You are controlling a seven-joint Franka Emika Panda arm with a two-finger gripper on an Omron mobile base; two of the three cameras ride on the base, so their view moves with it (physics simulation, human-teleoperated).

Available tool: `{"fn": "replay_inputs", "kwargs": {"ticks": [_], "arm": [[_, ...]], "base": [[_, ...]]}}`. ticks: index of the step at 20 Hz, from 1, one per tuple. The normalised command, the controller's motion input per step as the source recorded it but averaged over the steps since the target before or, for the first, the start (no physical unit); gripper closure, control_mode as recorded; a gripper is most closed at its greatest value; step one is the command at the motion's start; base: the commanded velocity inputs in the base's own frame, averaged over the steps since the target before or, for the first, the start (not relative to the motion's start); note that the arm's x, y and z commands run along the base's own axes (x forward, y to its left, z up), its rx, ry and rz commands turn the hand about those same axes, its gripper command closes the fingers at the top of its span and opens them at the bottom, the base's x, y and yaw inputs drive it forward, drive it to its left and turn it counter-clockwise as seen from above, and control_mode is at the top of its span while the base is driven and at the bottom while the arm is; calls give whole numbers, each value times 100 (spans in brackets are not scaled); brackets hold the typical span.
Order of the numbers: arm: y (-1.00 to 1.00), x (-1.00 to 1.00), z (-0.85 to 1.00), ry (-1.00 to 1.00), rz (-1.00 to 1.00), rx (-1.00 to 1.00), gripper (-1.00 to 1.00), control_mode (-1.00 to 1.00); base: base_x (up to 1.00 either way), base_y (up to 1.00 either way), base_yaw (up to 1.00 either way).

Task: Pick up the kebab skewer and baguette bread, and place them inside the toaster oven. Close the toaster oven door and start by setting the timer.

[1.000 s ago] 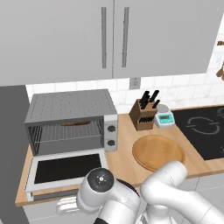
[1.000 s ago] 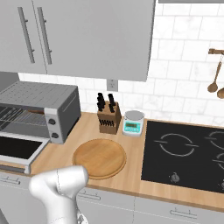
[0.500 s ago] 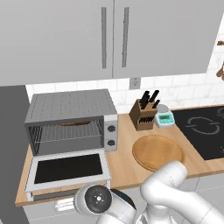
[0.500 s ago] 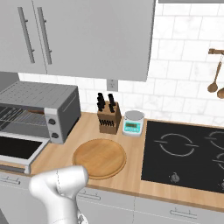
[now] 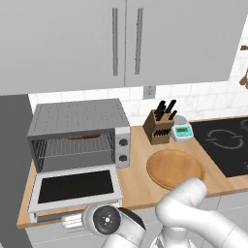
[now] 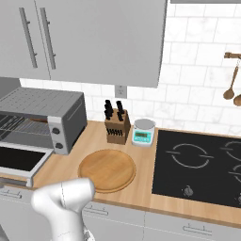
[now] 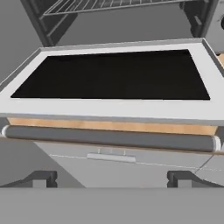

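1. Lower now than a second ago, the white arm's rounded wrist sits below the front edge of the pale wooden surface [image 5: 135,179], right in front of the dropped door; nothing on the surface has shifted.
2. Seen from the hand, the pincer [image 7: 112,178] has its two dark tips spread wide with nothing between them, aimed at the long dark bar handle [image 7: 109,138] that runs along the door's outer edge.
3. The boxy silver-grey toaster oven [image 5: 80,121] stands at the left end of the surface against the white tiled wall, and its wide silver-framed door with the dark glass window [image 5: 75,186] lies flat open, reaching out to the front edge.
4. A golden-brown baguette loaf [image 5: 82,137] rests on the wire rack inside, towards the back. The skewer I cannot make out, so whether it is in there too is unclear.
5. My guess is that closing the door is the step in hand. To do it well, the tips should come up under the bar near its middle, straddle it evenly, then lift along the door's arc instead of pushing straight in, so the bar does not slip out.
6. A round wooden board [image 5: 175,168], a wooden knife block [image 5: 159,127] and a small kitchen scale [image 5: 181,130] sit to the right of the oven, well clear of the door's swing.
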Motion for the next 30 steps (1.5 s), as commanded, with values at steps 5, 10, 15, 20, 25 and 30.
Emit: {"fn": "replay_inputs", "kwargs": {"ticks": [5,10,15,20,25,30], "arm": [[12,6,-47,-12,0,0,-100,-100],[23,11,-24,-6,-2,3,-100,-100],[22,20,-4,-6,-4,0,-100,-100],[2,4,-3,-3,0,0,-100,-100],[0,16,-2,-4,0,0,-100,-100],[0,13,0,-7,-6,0,-100,-100]], "base": [[0,0,0],[0,0,0],[0,0,0],[0,0,0],[0,0,0],[0,0,0]]}}
